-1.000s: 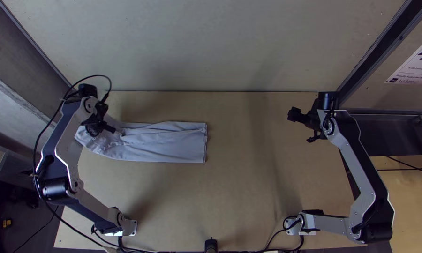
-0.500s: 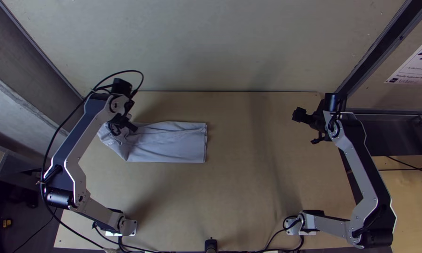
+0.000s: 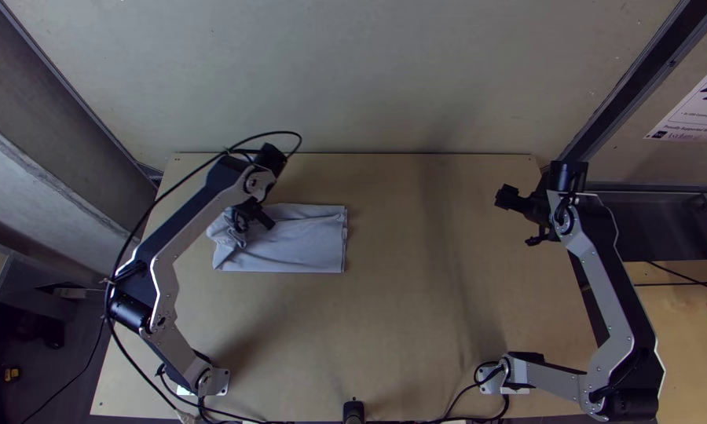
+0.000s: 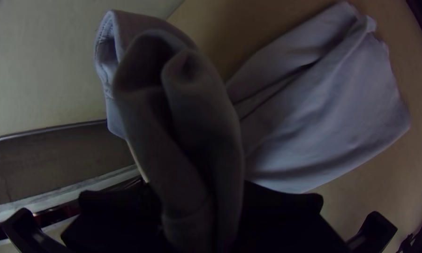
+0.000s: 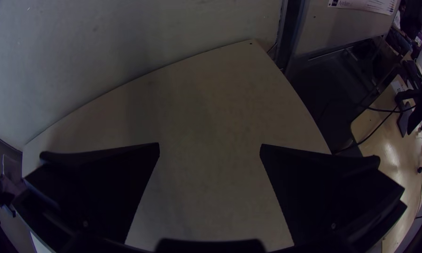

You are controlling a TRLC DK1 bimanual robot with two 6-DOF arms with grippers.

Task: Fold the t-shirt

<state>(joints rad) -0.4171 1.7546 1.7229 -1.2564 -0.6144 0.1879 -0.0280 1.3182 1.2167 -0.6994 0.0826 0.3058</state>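
Top view: t-shirt (image 3: 306, 242) in left claw (image 3: 254, 221); rest beside.

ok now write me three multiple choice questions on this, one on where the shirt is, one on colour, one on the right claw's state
1. In the top view, where on the table does the t-shirt lie?
A right half
B left half
C near right corner

2. What colour is the t-shirt?
A pale blue-grey
B bright red
C dark green

3. What is the state of the right claw?
A shut on the t-shirt
B shut on nothing
C open

1 B: it lies left of the table's middle.
2 A: its pale blue-grey shows in the top view.
3 C: a wide gap separates its two sides.
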